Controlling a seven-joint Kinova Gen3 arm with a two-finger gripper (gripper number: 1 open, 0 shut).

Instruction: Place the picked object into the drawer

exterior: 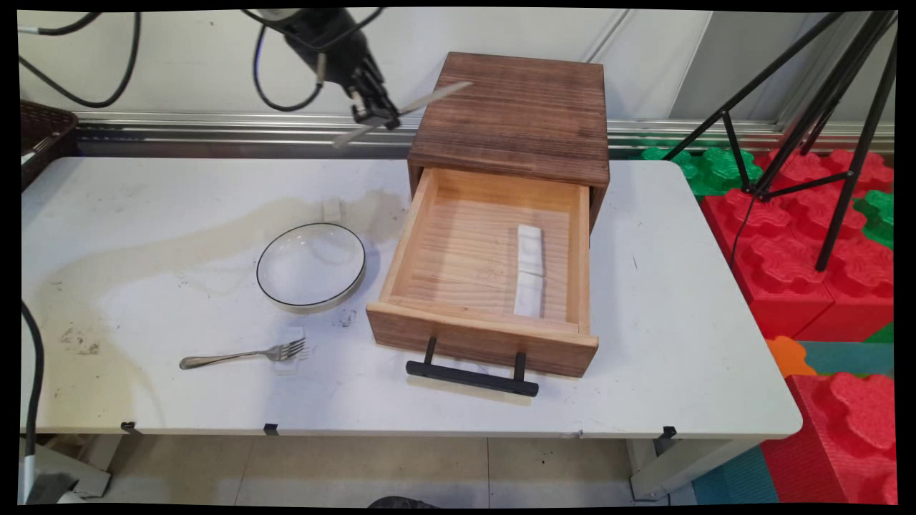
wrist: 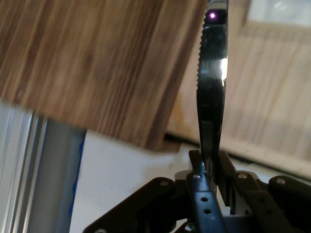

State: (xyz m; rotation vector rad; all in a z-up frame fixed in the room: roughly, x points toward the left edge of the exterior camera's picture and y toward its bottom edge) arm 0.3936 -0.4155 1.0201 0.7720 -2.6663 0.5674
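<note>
A fork [exterior: 243, 354] is lying at the near left of the white table [exterior: 680, 343], a plate [exterior: 311, 266] just beyond it. Higher up, the gripper [exterior: 372, 109] is clamping a knife [exterior: 401, 113] mid-length — its long axis running left-right, tip over the far-left corner of the wooden drawer box [exterior: 515, 118], whose drawer [exterior: 486, 286] is standing open toward the near side — down and to the right of the fingers.

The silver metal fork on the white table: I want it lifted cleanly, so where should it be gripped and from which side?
Probably the silver metal fork by mid-handle, from straight above: it lies flat with the handle's sides clear, while its tines rest on a small clear block.
</note>
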